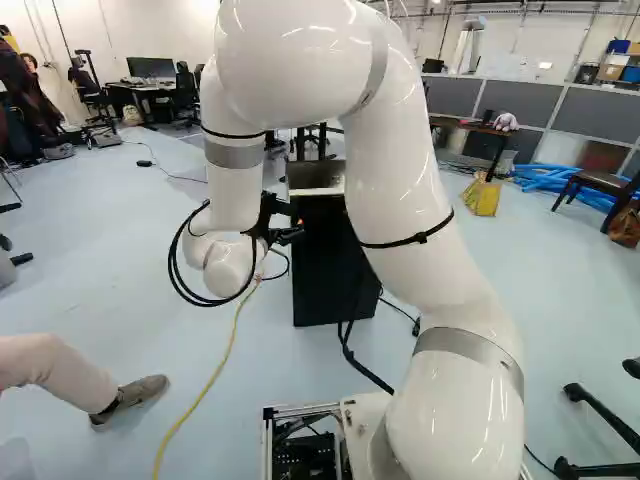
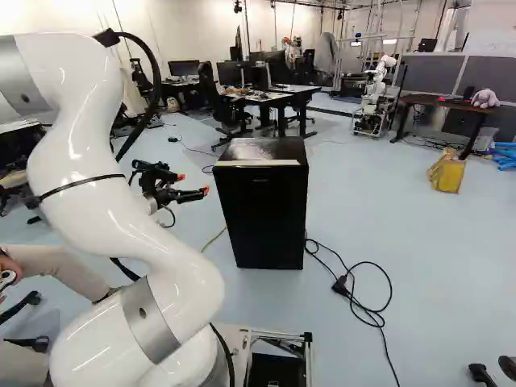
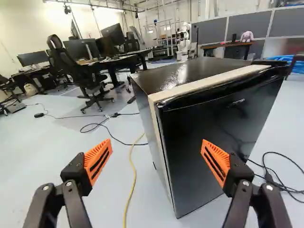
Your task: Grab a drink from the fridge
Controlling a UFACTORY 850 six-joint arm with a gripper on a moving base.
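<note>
A small black fridge point(image 2: 262, 214) stands on the floor ahead of the base, its door closed. Just beside its left edge in the right base view is my gripper point(image 2: 193, 186), its orange-tipped fingers pointing toward it. In the left base view the arm partly covers the gripper point(image 1: 290, 222) and the fridge. The wrist view has the gripper point(image 3: 156, 159) wide open with nothing between its pads; beyond it rise the fridge door point(image 3: 213, 142) and the door's near vertical edge. No drink can be seen.
A yellow cable point(image 3: 131, 178) and black cables point(image 2: 355, 294) lie on the floor around the fridge. A person's leg and shoe point(image 1: 130, 397) are at the left of the left base view. Desks and chairs, a yellow bag point(image 2: 447, 172) and another robot point(image 2: 372, 101) stand farther back.
</note>
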